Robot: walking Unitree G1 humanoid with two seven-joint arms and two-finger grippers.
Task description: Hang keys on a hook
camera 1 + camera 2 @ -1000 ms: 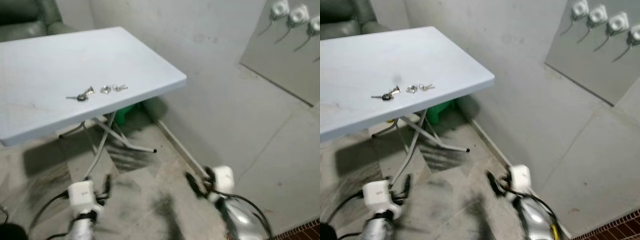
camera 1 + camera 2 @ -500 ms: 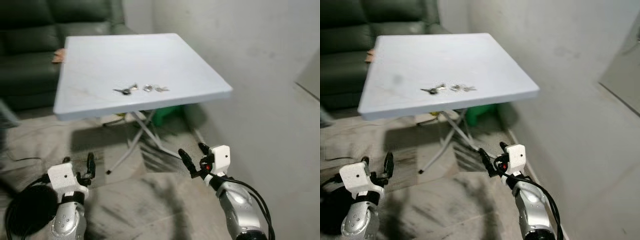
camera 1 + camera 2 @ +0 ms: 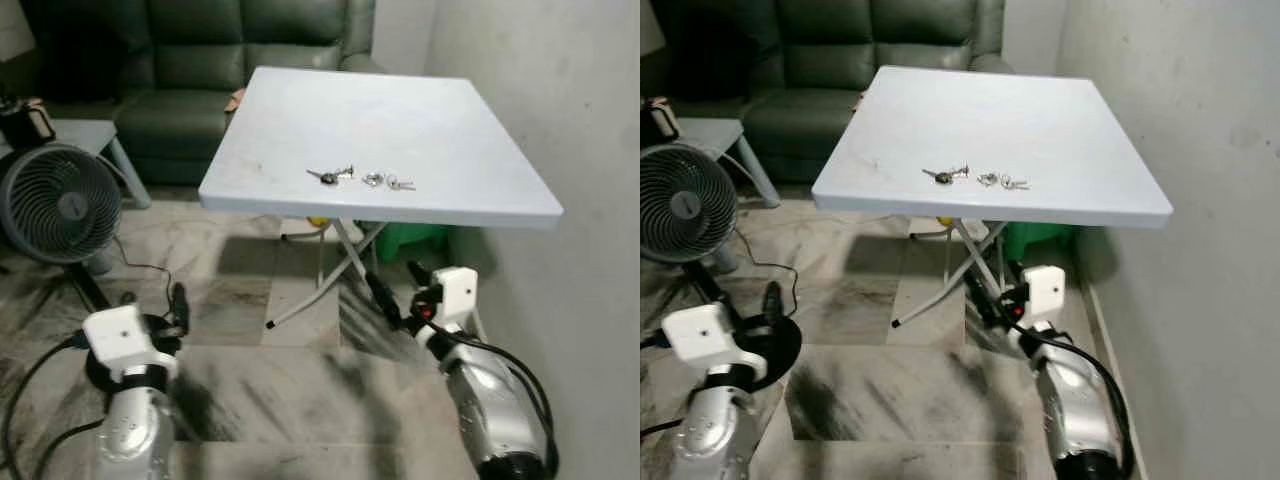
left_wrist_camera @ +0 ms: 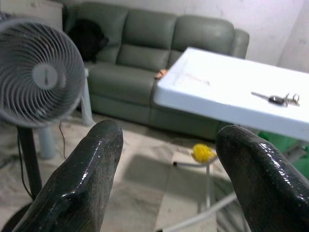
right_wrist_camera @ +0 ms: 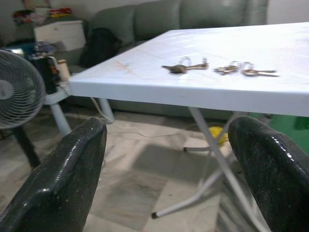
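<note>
Three small sets of keys lie in a row near the front edge of a pale blue folding table (image 3: pixel 450 130): a black-headed key bunch (image 3: pixel 330 176), a key ring (image 3: pixel 373 180) and a third set of keys (image 3: pixel 400 184). My left gripper (image 3: pixel 172 308) is held at about the height of the tabletop, left of the table, open and empty. My right gripper (image 3: pixel 395 284) is in front of the table's right side, a little above the height of its top, also open and empty. The right wrist view looks between its fingers (image 5: pixel 72 169) at the key bunch (image 5: pixel 186 67) on the tabletop.
A standing fan (image 3: pixel 60 205) with a cable on the floor is at the left, beside a small grey side table (image 3: pixel 85 130). A dark green sofa (image 3: pixel 250 50) stands behind the table. A bare wall (image 3: pixel 600 120) runs along the right. A green object (image 3: pixel 415 240) sits under the table.
The camera has swung left: the wall panel with hooks has left the picture, and the sofa and fan have come in. The keys lie as before. Both grippers have risen and stay open.
</note>
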